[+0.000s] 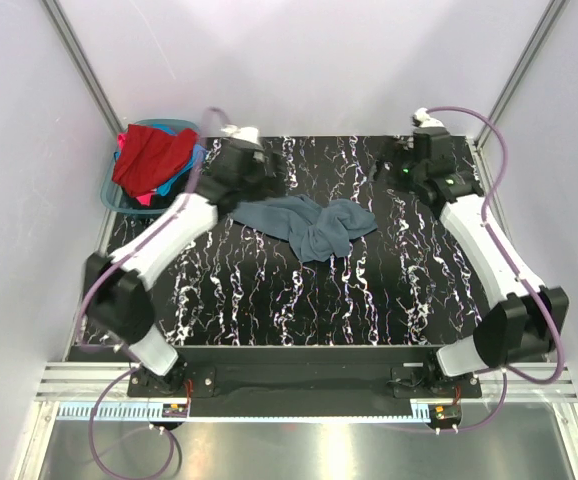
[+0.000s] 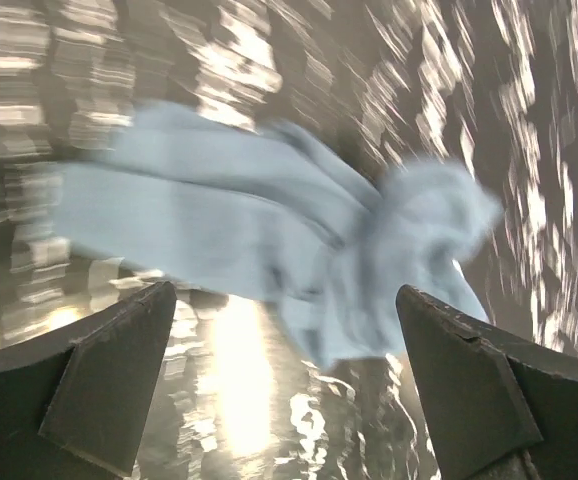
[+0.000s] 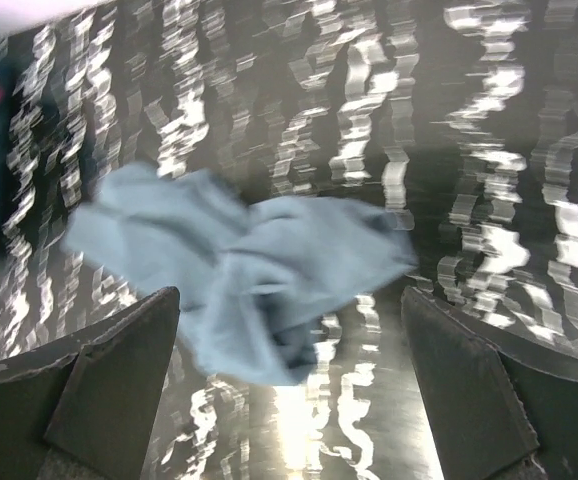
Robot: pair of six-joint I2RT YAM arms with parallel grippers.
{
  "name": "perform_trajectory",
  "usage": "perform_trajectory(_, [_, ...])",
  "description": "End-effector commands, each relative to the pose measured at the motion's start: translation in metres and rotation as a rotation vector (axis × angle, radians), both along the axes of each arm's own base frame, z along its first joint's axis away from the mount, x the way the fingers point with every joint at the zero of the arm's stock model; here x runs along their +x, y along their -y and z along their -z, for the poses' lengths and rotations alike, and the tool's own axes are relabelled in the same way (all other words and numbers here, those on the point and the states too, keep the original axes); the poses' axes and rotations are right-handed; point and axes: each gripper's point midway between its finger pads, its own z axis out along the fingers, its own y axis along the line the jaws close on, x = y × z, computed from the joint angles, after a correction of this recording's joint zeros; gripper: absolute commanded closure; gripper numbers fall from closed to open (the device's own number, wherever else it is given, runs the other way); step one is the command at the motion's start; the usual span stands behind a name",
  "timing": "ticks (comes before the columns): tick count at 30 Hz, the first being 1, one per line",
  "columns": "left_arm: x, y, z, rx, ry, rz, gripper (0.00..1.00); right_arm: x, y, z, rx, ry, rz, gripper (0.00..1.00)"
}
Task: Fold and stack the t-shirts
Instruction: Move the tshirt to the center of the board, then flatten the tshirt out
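A slate grey-blue t-shirt (image 1: 309,224) lies crumpled near the middle of the black marbled table; it also shows in the left wrist view (image 2: 269,235) and the right wrist view (image 3: 249,270). A red t-shirt (image 1: 151,156) drapes over the basket at the back left, with bright blue and pink cloth under it. My left gripper (image 2: 284,380) is open and empty, above the table just left of the grey shirt. My right gripper (image 3: 289,385) is open and empty, held high at the back right, apart from the shirt.
The teal-blue plastic basket (image 1: 115,195) stands at the table's back left corner. The black marbled table (image 1: 369,290) has raised metal frame posts at the back corners. White walls close in behind.
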Motion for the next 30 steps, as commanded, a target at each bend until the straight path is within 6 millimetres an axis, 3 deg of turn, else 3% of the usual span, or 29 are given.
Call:
perform_trajectory(1, [-0.008, -0.041, 0.006, -0.056, -0.062, -0.123, 0.01, 0.008, -0.058, -0.011, 0.045, 0.010, -0.140, 0.00])
perform_trajectory(2, [-0.008, -0.044, 0.011, -0.052, -0.073, -0.136, 0.01, 0.011, -0.072, 0.004, 0.027, -0.025, -0.162, 0.00])
perform_trajectory(6, [-0.005, -0.048, 0.020, -0.050, -0.092, -0.172, 0.02, 0.020, -0.079, 0.021, 0.009, -0.073, -0.151, 0.00])
perform_trajectory(13, [0.000, -0.055, 0.022, -0.020, -0.089, -0.208, 0.04, 0.020, -0.057, 0.036, -0.069, -0.117, -0.049, 0.00])
perform_trajectory(16, [0.010, -0.063, 0.026, 0.009, -0.081, -0.257, 0.03, 0.024, -0.058, 0.038, -0.043, -0.133, -0.012, 0.00])
perform_trajectory(17, [0.015, -0.064, 0.036, 0.022, -0.098, -0.270, 0.03, 0.027, -0.061, 0.048, -0.039, -0.161, -0.013, 0.00])
perform_trajectory(19, [0.026, -0.060, 0.036, 0.010, -0.102, -0.276, 0.07, 0.033, -0.065, 0.053, -0.036, -0.175, -0.015, 0.00])
perform_trajectory(20, [0.030, -0.057, 0.050, 0.023, -0.128, -0.275, 0.09, 0.038, -0.066, 0.068, -0.051, -0.205, -0.011, 0.00])
perform_trajectory(22, [0.041, -0.052, 0.057, 0.020, -0.139, -0.280, 0.10, 0.045, -0.067, 0.074, -0.062, -0.214, -0.004, 0.03])
perform_trajectory(23, [0.044, -0.050, 0.074, 0.040, -0.170, -0.277, 0.13, 0.048, -0.069, 0.085, -0.070, -0.234, -0.008, 0.04])
perform_trajectory(25, [0.050, -0.047, 0.082, 0.048, -0.179, -0.274, 0.15, 0.051, -0.076, 0.089, -0.060, -0.244, -0.030, 0.10])
perform_trajectory(30, [0.067, -0.062, 0.106, 0.103, -0.196, -0.324, 0.18, 0.053, -0.101, 0.122, -0.072, -0.313, -0.117, 0.16])
